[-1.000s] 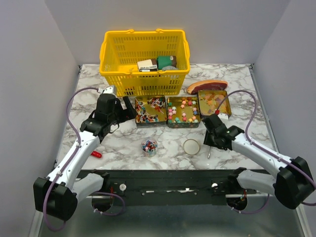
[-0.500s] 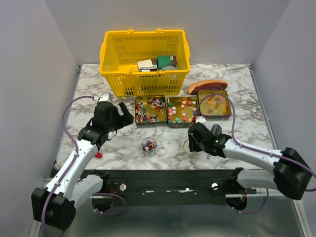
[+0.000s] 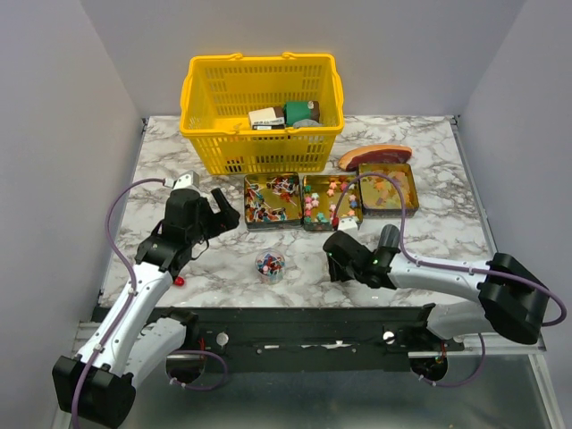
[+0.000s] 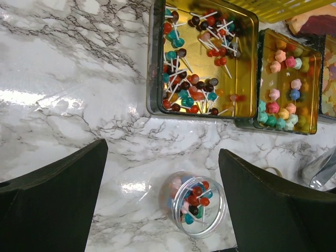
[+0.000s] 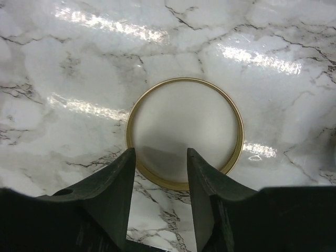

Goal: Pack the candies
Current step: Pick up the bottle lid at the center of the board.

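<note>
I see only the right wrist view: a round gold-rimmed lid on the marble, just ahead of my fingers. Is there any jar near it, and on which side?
Observer: Yes. A clear jar stands upright on the marble to the left of the right gripper, apart from it.
Operator: Is anything inside it?
Observer: The left wrist view shows some lollipops in it, and no lid on top.
Operator: What does the left gripper do?
Observer: The left gripper hangs open over the marble and holds nothing. The jar is below it, and a tin of more lollipops is beyond.
</note>
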`<action>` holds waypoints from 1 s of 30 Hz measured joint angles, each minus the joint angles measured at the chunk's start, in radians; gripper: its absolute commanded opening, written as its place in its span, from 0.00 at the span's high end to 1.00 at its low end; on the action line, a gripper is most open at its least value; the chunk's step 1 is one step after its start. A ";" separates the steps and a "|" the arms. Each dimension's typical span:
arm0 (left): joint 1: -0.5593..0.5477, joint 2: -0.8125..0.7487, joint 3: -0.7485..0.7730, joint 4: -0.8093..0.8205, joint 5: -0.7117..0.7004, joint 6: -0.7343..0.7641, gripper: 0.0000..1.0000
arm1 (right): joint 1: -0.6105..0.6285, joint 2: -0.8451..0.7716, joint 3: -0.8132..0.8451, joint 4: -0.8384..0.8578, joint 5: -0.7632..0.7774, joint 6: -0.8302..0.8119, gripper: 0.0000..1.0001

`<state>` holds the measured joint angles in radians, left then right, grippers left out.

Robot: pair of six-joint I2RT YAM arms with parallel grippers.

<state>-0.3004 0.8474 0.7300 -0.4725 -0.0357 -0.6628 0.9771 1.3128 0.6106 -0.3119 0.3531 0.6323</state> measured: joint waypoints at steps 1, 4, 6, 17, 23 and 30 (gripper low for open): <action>0.000 -0.005 -0.003 -0.001 0.000 0.000 0.01 | 0.009 0.000 0.009 -0.003 0.009 0.000 0.49; 0.000 -0.008 -0.008 -0.003 0.001 0.001 0.01 | 0.040 0.013 0.048 -0.007 0.038 0.003 0.49; 0.000 -0.008 -0.009 -0.008 0.001 0.003 0.01 | 0.057 0.038 0.079 -0.007 0.049 0.003 0.49; 0.000 -0.027 -0.041 -0.009 0.008 0.003 0.01 | 0.071 0.166 0.106 -0.021 0.106 0.075 0.59; 0.000 -0.027 -0.053 -0.006 0.020 0.003 0.01 | 0.071 0.185 0.109 0.013 0.107 0.083 0.96; 0.000 -0.027 -0.063 0.019 0.053 0.003 0.01 | 0.072 0.164 0.098 0.027 0.081 0.084 0.99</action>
<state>-0.3004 0.8204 0.6670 -0.4530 0.0170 -0.6601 1.0489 1.4769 0.7090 -0.2844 0.4339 0.7166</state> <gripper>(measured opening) 0.987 0.013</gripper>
